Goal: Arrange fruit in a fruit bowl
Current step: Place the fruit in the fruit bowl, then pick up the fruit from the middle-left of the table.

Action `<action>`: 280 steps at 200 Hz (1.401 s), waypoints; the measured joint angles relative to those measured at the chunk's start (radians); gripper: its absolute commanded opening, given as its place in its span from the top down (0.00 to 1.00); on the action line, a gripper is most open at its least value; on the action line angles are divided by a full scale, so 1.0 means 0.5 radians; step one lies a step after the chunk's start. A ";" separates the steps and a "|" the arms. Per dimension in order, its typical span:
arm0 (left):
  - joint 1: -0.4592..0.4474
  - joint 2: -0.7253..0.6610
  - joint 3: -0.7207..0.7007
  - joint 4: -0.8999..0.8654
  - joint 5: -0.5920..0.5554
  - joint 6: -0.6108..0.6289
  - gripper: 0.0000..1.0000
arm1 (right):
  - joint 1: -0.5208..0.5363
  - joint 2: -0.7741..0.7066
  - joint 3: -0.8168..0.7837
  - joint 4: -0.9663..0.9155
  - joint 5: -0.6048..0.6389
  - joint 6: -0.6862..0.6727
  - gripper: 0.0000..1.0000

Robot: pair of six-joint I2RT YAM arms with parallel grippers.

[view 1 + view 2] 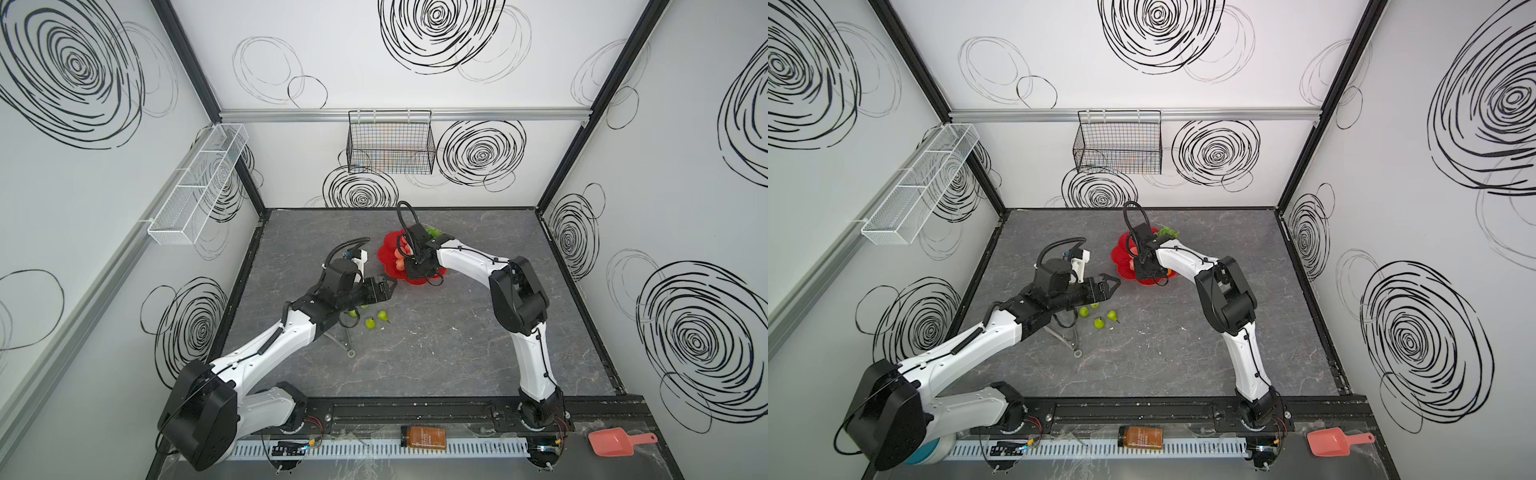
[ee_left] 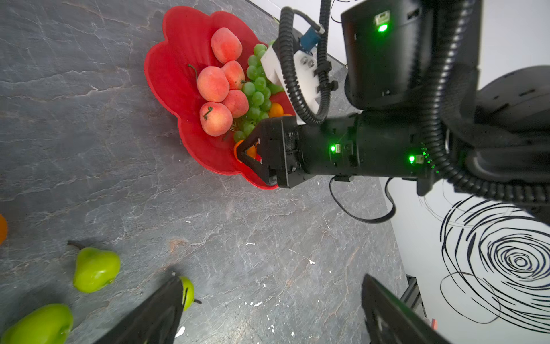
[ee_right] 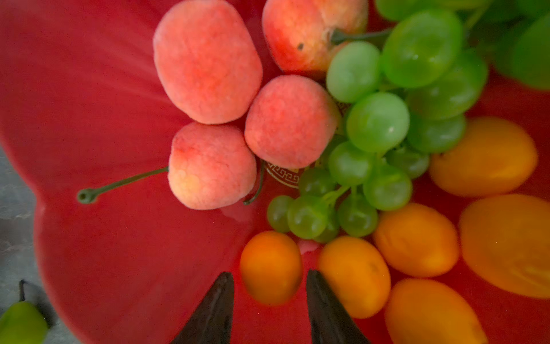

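The red scalloped fruit bowl (image 1: 388, 245) (image 2: 175, 59) (image 3: 89, 119) holds several peaches (image 3: 208, 59), a bunch of green grapes (image 3: 378, 122) and several tangerines (image 3: 416, 238). My right gripper (image 3: 269, 275) (image 2: 242, 152) hangs low over the bowl's near side and is open. One tangerine (image 3: 270, 253) lies between its fingertips with a gap on each side. My left gripper (image 1: 392, 286) (image 2: 271, 278) is open and holds nothing, just left of the bowl above the table. Four green fruits (image 1: 370, 323) (image 2: 95, 269) lie on the table below it, and one (image 2: 187, 292) shows beside its finger.
A loose tangerine (image 2: 2, 227) shows at the edge of the left wrist view. A metal wire stand (image 1: 343, 338) lies under the left arm. A black wire basket (image 1: 390, 143) and a white mesh shelf (image 1: 199, 183) hang on the walls. A pink scoop (image 1: 615, 441) and an amber bottle (image 1: 423, 437) lie at the front.
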 measured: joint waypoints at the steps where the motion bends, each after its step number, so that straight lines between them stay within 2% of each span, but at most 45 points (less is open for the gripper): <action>1: 0.000 0.000 0.000 0.001 0.000 0.001 0.04 | 0.000 0.000 0.000 0.000 0.000 -0.001 0.54; 66: 0.014 -0.075 0.000 -0.059 0.002 0.025 0.04 | 0.000 -0.034 -0.001 -0.026 -0.006 0.002 0.53; 141: 0.116 -0.439 -0.011 -0.289 0.019 0.064 0.04 | 0.053 -0.462 -0.078 -0.029 -0.039 0.008 0.45; 209: 0.509 -0.655 -0.146 -0.436 0.212 0.066 0.04 | 0.245 -0.446 -0.077 0.011 -0.101 0.046 0.46; 280: 0.932 -0.731 -0.283 -0.477 0.421 0.065 0.04 | 0.442 -0.033 0.327 0.013 -0.162 0.046 0.48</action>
